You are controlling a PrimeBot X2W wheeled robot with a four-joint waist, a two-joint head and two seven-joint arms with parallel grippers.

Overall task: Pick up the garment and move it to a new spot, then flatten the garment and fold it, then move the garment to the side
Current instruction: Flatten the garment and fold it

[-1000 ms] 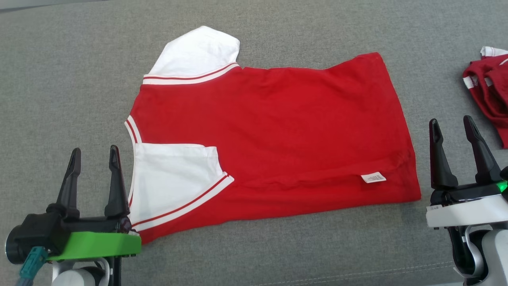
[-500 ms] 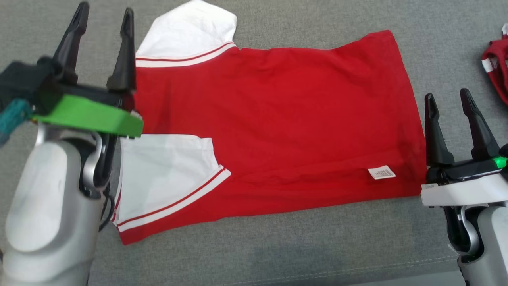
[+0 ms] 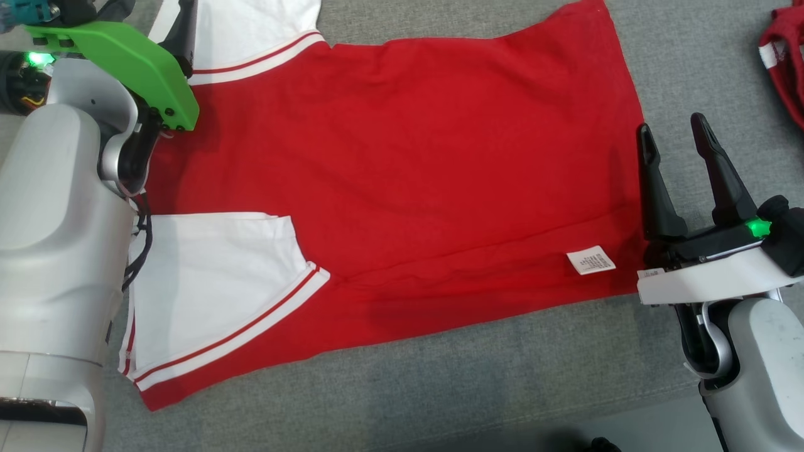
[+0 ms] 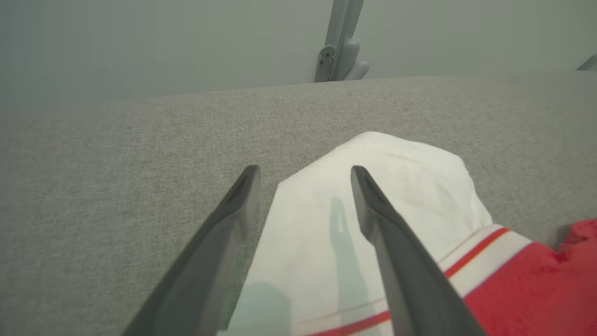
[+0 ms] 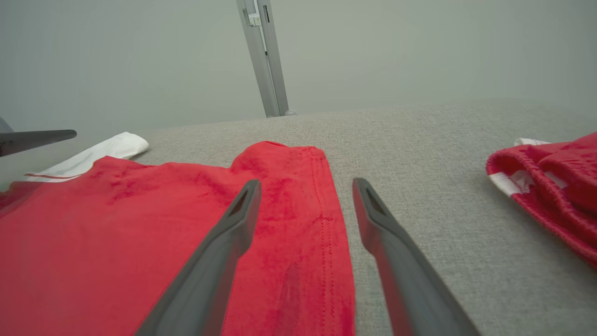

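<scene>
The garment [image 3: 408, 157], a red T-shirt with white sleeves, lies flat on the grey fabric surface [image 3: 440, 389]. Its near sleeve [image 3: 207, 289] is folded in over the body, and a white label [image 3: 590, 260] shows by the hem. My left gripper [image 4: 304, 170] is open above the far sleeve [image 4: 373, 196], with one finger over the sleeve and the other over bare fabric. Its green mount [image 3: 125, 56] sits at the upper left of the head view. My right gripper [image 3: 672, 124] stands open at the hem, and its fingers straddle the hem edge [image 5: 326, 210]. Neither holds anything.
A second red-and-white garment [image 3: 785, 69] lies bunched at the far right, also seen as a red heap [image 5: 550, 186] right of my right fingers. The surface's front edge [image 3: 565, 408] runs along the bottom right. A grey wall with a metal post [image 5: 263, 60] stands behind.
The head camera has tilted and shifted. My left arm has reached forward from the near left corner to the far sleeve. My right gripper has edged left to the hem. Both stay open.
</scene>
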